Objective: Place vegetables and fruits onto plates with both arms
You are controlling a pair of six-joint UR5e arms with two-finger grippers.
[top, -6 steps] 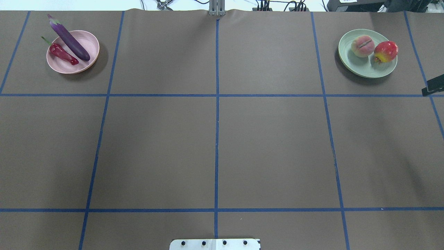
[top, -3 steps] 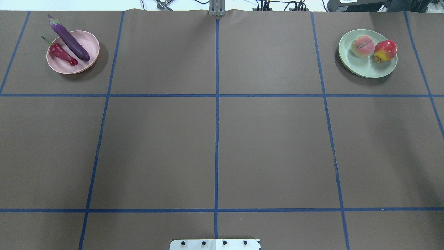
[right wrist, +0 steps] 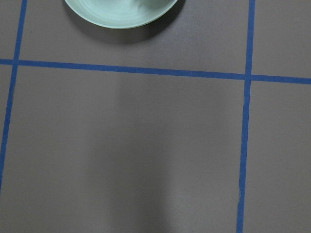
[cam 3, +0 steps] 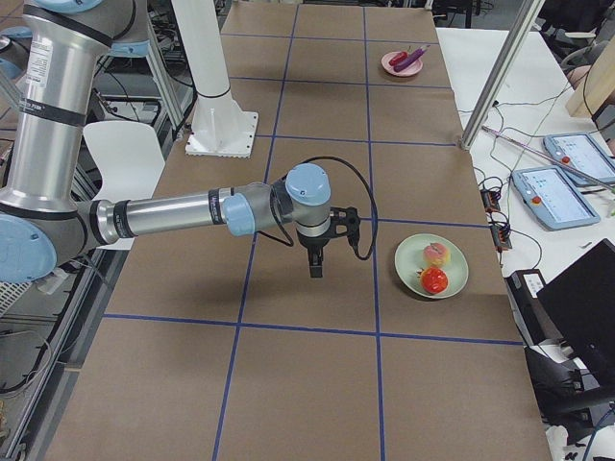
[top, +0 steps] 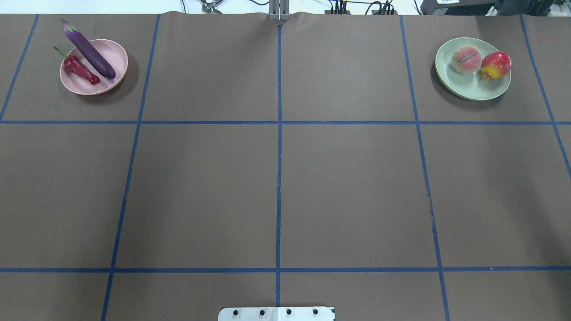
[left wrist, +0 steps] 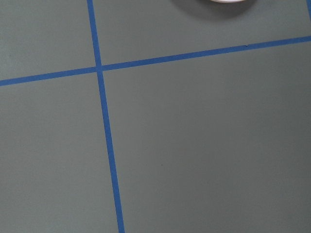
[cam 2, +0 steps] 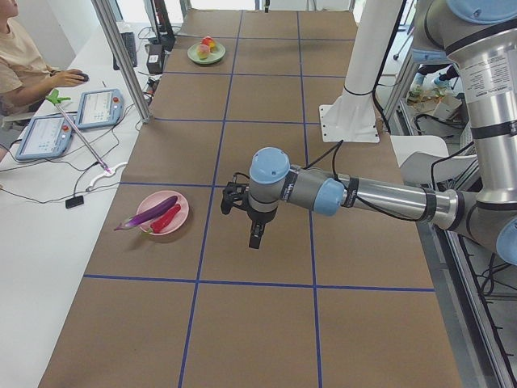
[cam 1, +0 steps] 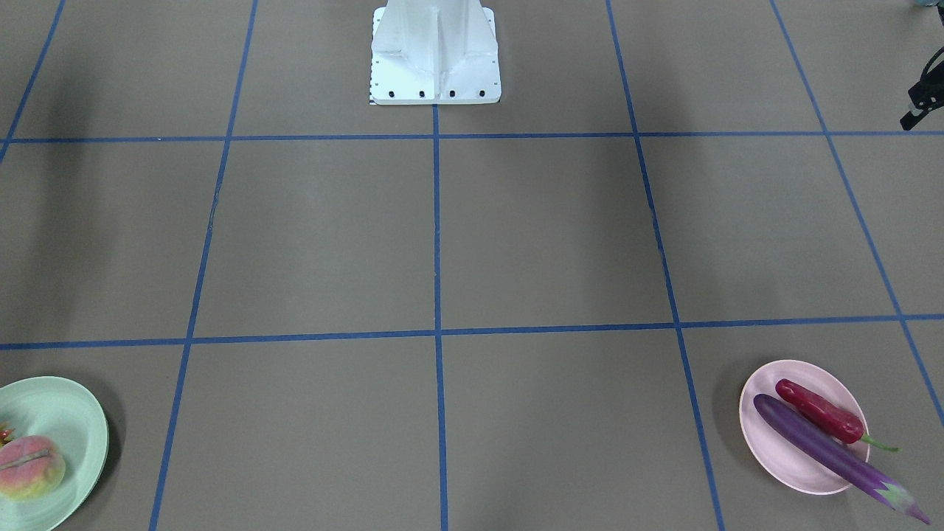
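Observation:
The purple eggplant (top: 89, 51) and red chili pepper (top: 80, 70) lie on the pink plate (top: 117, 55) at the far left. The peach (top: 466, 59) and the red-orange fruit (top: 496, 64) lie on the mint green plate (top: 464, 84) at the far right. Neither gripper shows in the overhead view. My left gripper (cam 2: 254, 238) hangs above the table beside the pink plate (cam 2: 179, 206). My right gripper (cam 3: 315, 272) hangs above the table beside the green plate (cam 3: 452, 274). I cannot tell whether either is open or shut.
The white pedestal base (cam 1: 435, 59) stands at the table's near middle edge. Blue tape lines divide the brown table cover. A metal post (cam 2: 121, 56), tablets (cam 2: 97, 109) and cables lie on the operators' side, where a person sits.
A black gripper part at the overhead view's right edge has left that view. The red-orange fruit has settled slightly on the green plate.

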